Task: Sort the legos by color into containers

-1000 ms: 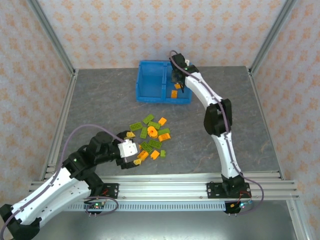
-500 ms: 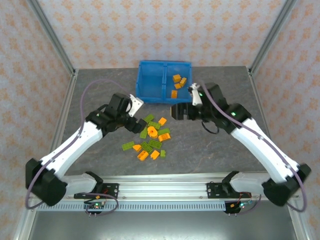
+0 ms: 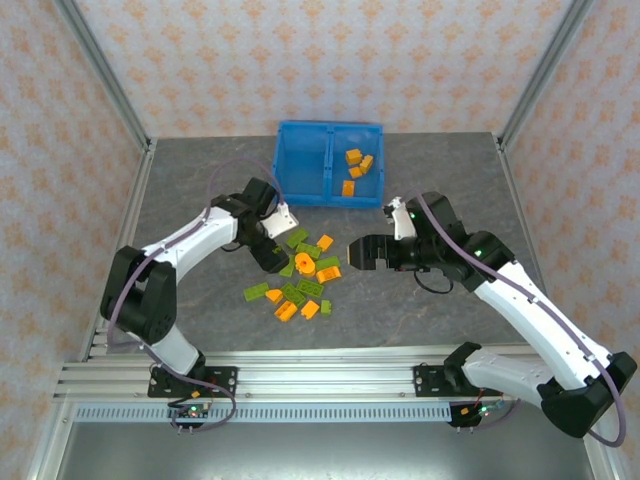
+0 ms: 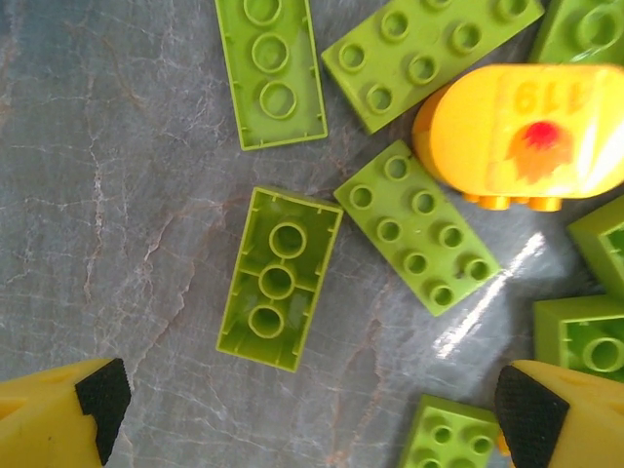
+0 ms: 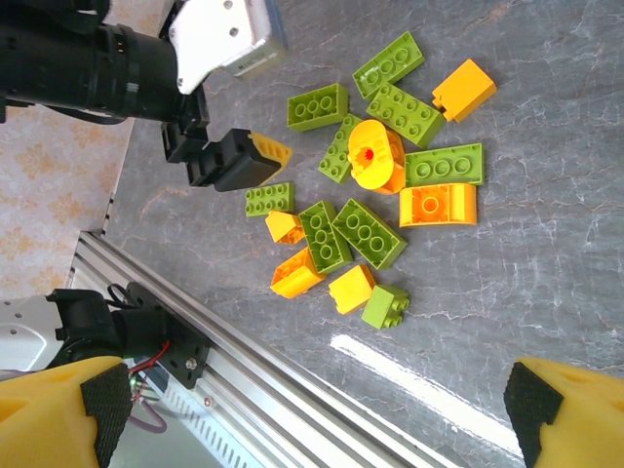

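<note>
Four or so orange bricks [image 3: 353,156] lie in the right compartment [image 3: 360,200] of the blue bin [image 3: 278,165] at the far side of the bench [image 3: 190,170]. No green brick can be made out in the left compartment [image 3: 300,168]. So the sorting looks barely begun. The pile [image 3: 308,287] sits well apart from the bin, nearer the arms. It holds roughly nine green bricks [image 5: 405,109] and about six orange ones, the round orange piece [image 5: 375,156] among them. Every green brick and most of the orange stock are yet to be carried over.

In the overhead view the left arm runs up from its base, folds at the elbow, then stretches rightward. Its wrist tips down so that the left end effector [image 3: 272,250] hangs at the pile's left edge. It is spread wide and carries nothing; the wrist view shows its fingertips [image 4: 93,395] far apart over bare stone. An upturned green brick [image 4: 280,278] lies just beyond them (a likely next pick, by my reading).

The right arm sweeps out wide to the right, and its forearm comes back toward the centre. The right end effector [image 3: 358,253] points leftward, just beside the pile's right edge. It too is released and unladen, with its pads [image 5: 102,390] standing well apart and nothing between them.
</note>
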{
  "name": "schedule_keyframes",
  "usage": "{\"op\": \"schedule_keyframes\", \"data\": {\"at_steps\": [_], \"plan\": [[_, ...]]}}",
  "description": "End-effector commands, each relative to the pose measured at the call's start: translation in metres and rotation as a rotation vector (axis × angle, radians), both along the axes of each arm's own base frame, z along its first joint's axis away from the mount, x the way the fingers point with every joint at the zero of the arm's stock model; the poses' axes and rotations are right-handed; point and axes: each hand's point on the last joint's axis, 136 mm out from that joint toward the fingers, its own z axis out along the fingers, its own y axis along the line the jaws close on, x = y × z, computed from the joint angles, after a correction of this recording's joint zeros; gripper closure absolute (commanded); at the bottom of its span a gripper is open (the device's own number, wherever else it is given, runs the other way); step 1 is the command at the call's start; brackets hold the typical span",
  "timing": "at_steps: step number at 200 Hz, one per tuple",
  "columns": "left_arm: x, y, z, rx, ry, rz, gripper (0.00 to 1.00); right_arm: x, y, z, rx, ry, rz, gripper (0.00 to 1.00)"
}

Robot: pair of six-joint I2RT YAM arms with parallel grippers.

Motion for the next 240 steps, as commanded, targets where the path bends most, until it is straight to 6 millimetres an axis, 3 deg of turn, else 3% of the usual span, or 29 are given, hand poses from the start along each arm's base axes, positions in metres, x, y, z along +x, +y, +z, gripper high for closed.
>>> {"op": "schedule_keyframes", "data": {"at_steps": [1, 63, 83, 105, 121, 135, 148, 173, 193, 221, 240], "plan": [[0.011, 0.010, -0.020, 0.104, -0.018, -0.076, 0.01, 0.003, -0.005, 0.000, -0.025, -0.008, -0.028, 0.01], [0.025, 0.018, -0.050, 0.158, -0.001, -0.085, 0.05, 0.004, -0.010, -0.005, -0.047, 0.000, -0.052, 0.01], [0.023, 0.017, -0.062, 0.163, 0.051, -0.098, 0.22, 0.003, -0.014, -0.004, -0.061, -0.002, -0.063, 0.01], [0.021, 0.017, -0.069, 0.164, 0.090, -0.095, 0.50, 0.004, -0.021, -0.003, -0.088, -0.012, -0.092, 0.00], [0.021, 0.015, -0.068, 0.152, 0.090, -0.094, 0.55, 0.006, -0.024, -0.001, -0.091, -0.020, -0.110, 0.01], [0.023, 0.014, -0.063, 0.143, 0.079, -0.087, 0.66, 0.006, -0.024, -0.001, -0.086, -0.022, -0.113, 0.01], [0.025, 0.012, -0.054, 0.125, 0.056, -0.079, 0.78, 0.007, -0.023, 0.000, -0.081, -0.023, -0.117, 0.01], [0.033, 0.009, -0.026, 0.095, -0.016, -0.037, 0.78, 0.012, -0.025, 0.005, -0.077, -0.040, -0.147, 0.01], [0.046, 0.001, 0.014, 0.015, -0.113, 0.035, 0.78, 0.015, -0.026, 0.011, -0.067, -0.057, -0.169, 0.01], [0.089, -0.012, 0.082, -0.125, -0.314, 0.200, 0.78, 0.020, -0.029, 0.019, -0.054, -0.079, -0.203, 0.01], [0.127, -0.011, 0.109, -0.150, -0.399, 0.347, 0.78, 0.022, -0.032, 0.022, -0.057, -0.089, -0.230, 0.01]]}}
